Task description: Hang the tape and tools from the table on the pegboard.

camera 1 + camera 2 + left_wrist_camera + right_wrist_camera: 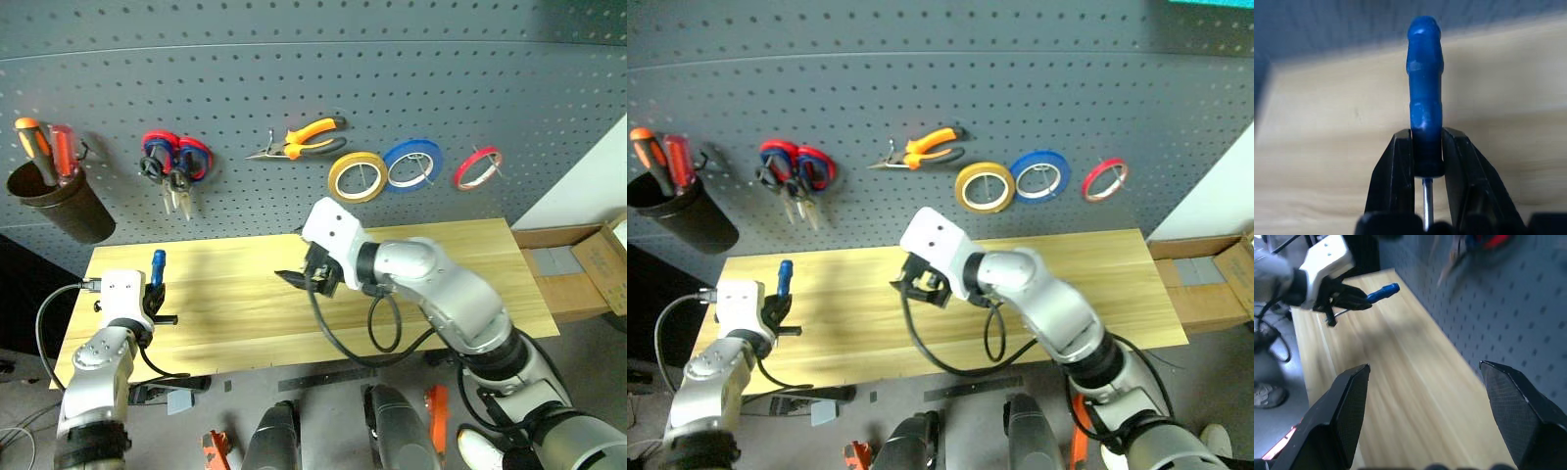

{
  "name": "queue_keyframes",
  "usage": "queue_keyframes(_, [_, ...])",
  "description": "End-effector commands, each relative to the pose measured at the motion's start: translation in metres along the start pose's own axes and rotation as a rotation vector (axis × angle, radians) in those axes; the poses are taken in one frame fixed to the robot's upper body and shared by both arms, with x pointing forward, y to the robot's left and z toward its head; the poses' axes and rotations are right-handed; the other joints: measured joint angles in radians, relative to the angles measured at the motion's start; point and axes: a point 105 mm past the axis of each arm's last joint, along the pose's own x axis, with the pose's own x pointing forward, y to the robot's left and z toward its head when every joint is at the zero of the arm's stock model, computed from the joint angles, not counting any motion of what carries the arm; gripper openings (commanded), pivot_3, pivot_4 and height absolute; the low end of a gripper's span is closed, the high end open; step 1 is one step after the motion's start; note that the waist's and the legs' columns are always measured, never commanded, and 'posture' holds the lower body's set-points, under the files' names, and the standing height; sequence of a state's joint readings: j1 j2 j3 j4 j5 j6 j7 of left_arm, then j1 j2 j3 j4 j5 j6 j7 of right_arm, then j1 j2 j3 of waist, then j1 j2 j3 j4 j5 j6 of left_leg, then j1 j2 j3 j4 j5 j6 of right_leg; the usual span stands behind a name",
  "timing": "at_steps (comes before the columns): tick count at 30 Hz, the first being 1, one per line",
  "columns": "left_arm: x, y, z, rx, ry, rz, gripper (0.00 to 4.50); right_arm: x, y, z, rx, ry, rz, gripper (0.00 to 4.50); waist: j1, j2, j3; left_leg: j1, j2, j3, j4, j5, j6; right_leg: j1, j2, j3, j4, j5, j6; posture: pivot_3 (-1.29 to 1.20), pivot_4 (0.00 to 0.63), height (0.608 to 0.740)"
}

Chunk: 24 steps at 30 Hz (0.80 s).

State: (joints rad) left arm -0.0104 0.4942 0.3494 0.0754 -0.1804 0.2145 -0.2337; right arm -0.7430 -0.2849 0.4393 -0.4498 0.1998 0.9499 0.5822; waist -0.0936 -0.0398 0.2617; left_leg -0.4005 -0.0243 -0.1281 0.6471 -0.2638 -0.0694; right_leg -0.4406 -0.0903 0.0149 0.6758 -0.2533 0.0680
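Left hand (155,294) is clamped on the blue-handled screwdriver (158,262), lifted over the bench (245,323) at its 9 o'clock end: light, rigid, probably slick, gripped low on the handle. Right hand (1422,396) gapes empty.

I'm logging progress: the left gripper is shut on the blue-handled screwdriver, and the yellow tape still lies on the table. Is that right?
Not quite. The left gripper is indeed shut on the blue-handled screwdriver, but the yellow tape does not lie on the table: it already hangs on the pegboard, beside the blue roll. The left eye view shows this.
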Motion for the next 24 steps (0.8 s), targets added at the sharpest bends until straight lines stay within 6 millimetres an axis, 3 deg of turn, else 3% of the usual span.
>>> queue_keyframes(1, [-0.025, 0.002, 0.048, 0.149, -0.227, 0.067, 0.50, -0.016, -0.004, 0.019, -0.091, -0.093, 0.016, 3.66, 0.011, 0.000, 0.000, 0.000, -0.001, 0.002, 0.000, 0.000, 0.000, 0.000, 0.000, 0.000, 0.000, 0.000, 0.000, -0.08, 0.227, 0.740])
queue_keyframes(8, [-0.056, 0.015, 0.101, 0.320, -0.457, 0.237, 0.50, -0.033, -0.011, 0.032, -0.156, -0.222, 0.053, 3.66, 0.025, -0.001, -0.002, 0.000, -0.004, 0.006, 0.000, 0.000, 0.000, 0.001, 0.002, -0.001, 0.000, 0.000, 0.000, -0.03, 0.187, 0.740])
queue_keyframes(11, [-0.062, 0.028, 0.154, 0.338, -0.627, 0.318, 0.50, -0.037, -0.013, 0.037, -0.152, -0.244, 0.095, 3.66, 0.037, -0.003, -0.006, 0.001, -0.004, 0.006, 0.000, 0.000, 0.000, 0.001, 0.003, -0.001, 0.001, 0.000, 0.000, -0.01, 0.172, 0.740])
queue_keyframes(16, [-0.063, 0.047, 0.210, 0.282, -0.790, 0.393, 0.50, -0.032, -0.020, 0.041, -0.164, -0.267, 0.091, 3.66, 0.045, -0.007, -0.017, 0.001, -0.003, 0.005, 0.001, 0.000, -0.001, 0.002, 0.004, -0.002, 0.001, 0.001, -0.002, 0.00, 0.164, 0.740])
queue_keyframes(20, [-0.057, 0.069, 0.230, 0.204, -0.830, 0.437, 0.50, -0.027, -0.025, 0.049, -0.164, -0.295, 0.062, 3.66, 0.041, -0.008, -0.020, 0.002, -0.003, 0.006, 0.000, 0.001, -0.001, 0.002, 0.004, -0.002, 0.001, 0.001, -0.002, -0.01, 0.165, 0.740])
queue_keyframes(24, [-0.038, 0.081, 0.236, 0.157, -0.840, 0.428, 0.50, -0.021, -0.030, 0.055, -0.160, -0.314, 0.027, 3.66, 0.038, -0.008, -0.020, 0.001, -0.003, 0.006, 0.000, 0.003, -0.005, 0.001, 0.004, -0.002, 0.002, 0.001, -0.002, -0.02, 0.165, 0.740])
